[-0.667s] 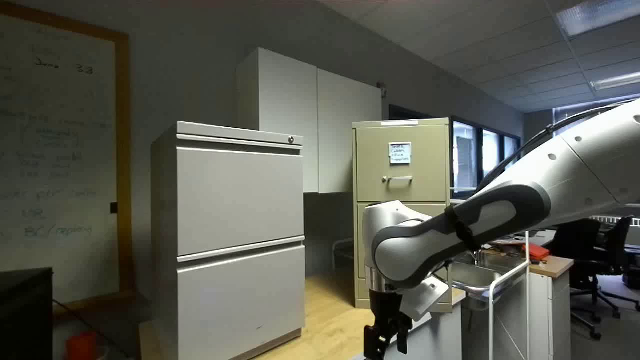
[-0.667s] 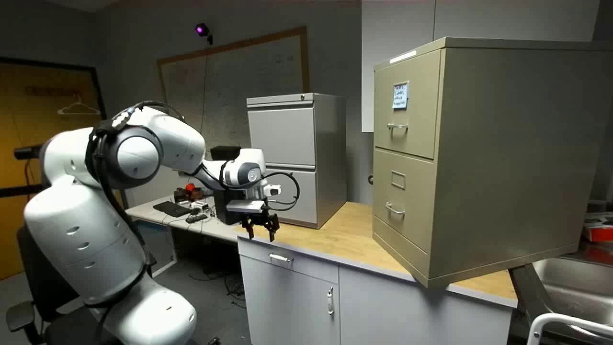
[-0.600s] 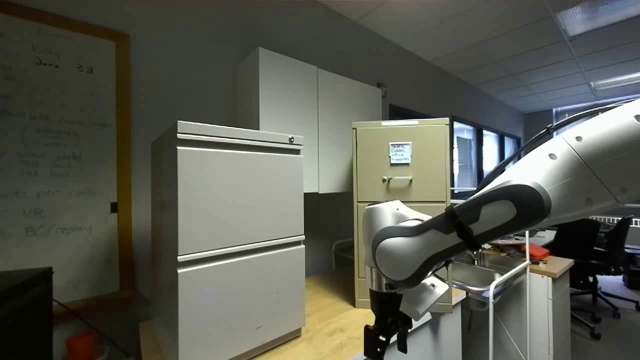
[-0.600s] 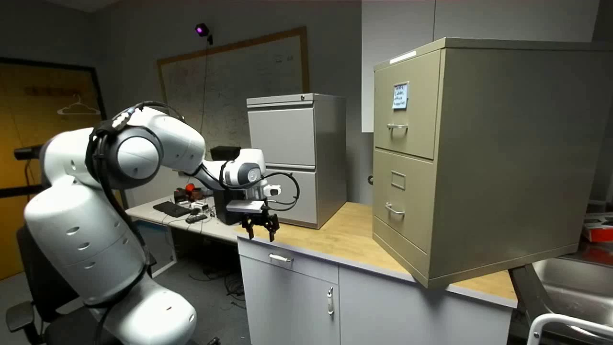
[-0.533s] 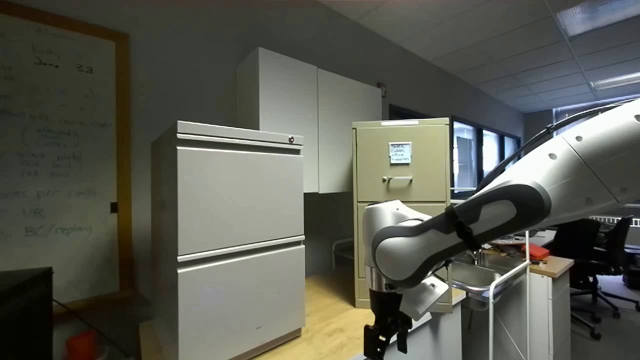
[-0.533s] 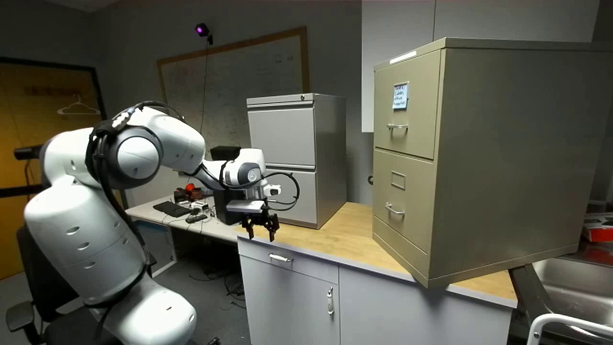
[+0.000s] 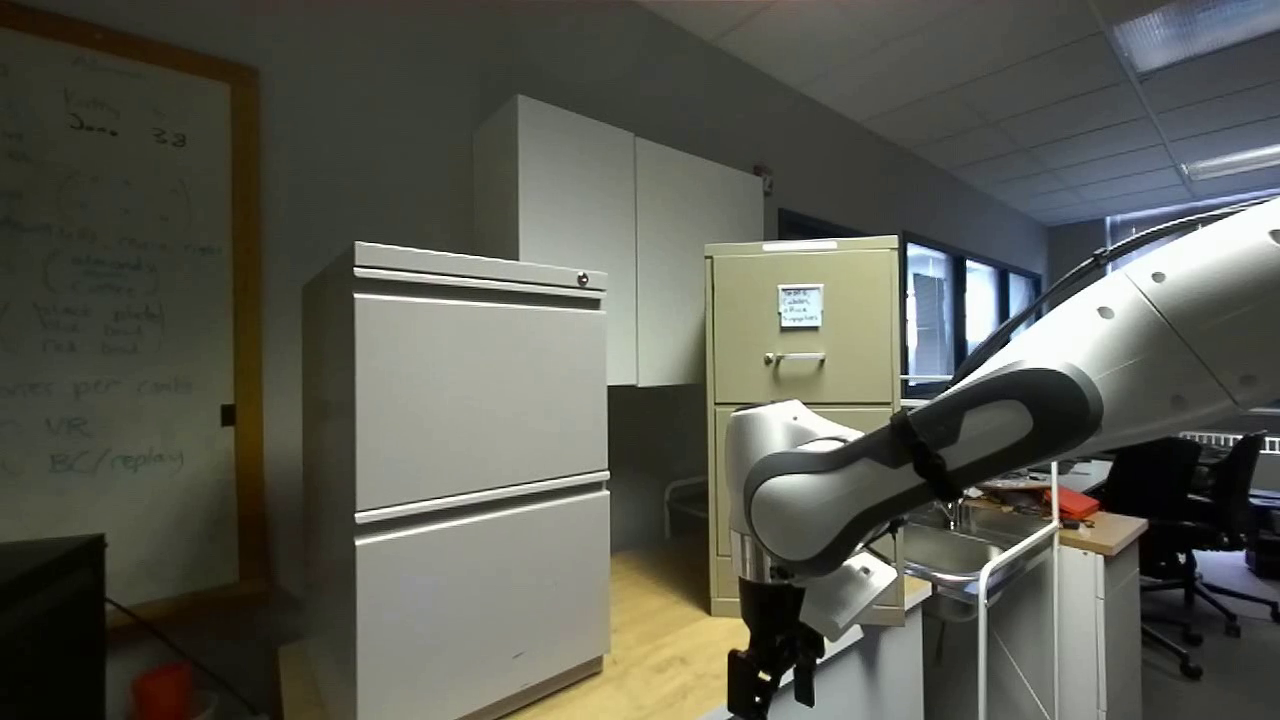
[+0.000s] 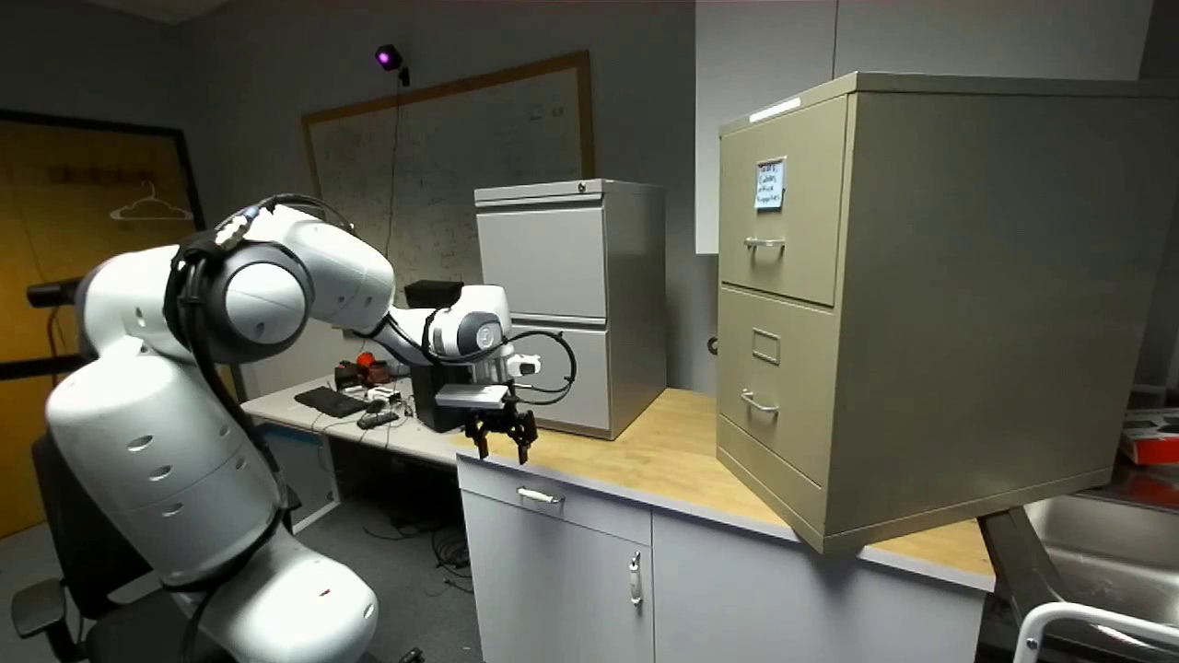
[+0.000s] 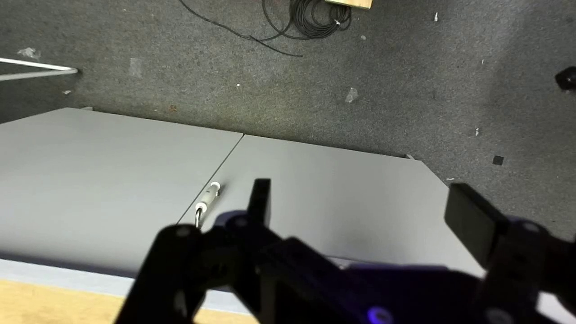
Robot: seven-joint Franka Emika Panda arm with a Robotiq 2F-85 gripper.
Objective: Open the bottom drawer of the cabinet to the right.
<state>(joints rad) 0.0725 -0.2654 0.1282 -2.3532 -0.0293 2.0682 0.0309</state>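
The beige cabinet [image 8: 976, 295] stands on the counter in both exterior views [image 7: 735, 320], with both drawers shut. Its bottom drawer [image 8: 797, 396] has an empty label frame and a metal bar handle [image 8: 759, 402]. My arm hides most of the bottom drawer [image 7: 722, 480] in an exterior view. My gripper [image 8: 502, 458] is open and empty, pointing down by the front edge of the counter, well apart from the beige cabinet. It also shows low in an exterior view [image 7: 770, 695]. In the wrist view the fingers [image 9: 360, 193] are wide apart, with no beige cabinet visible.
A grey two-drawer cabinet [image 8: 539, 262] stands on the wooden counter [image 8: 663, 451], behind my gripper. Grey base cupboards [image 8: 571, 571] with handles [image 8: 540, 495] lie below the counter edge. A sink [image 8: 1096, 562] and a white rail [image 8: 1105, 619] are beside the beige cabinet.
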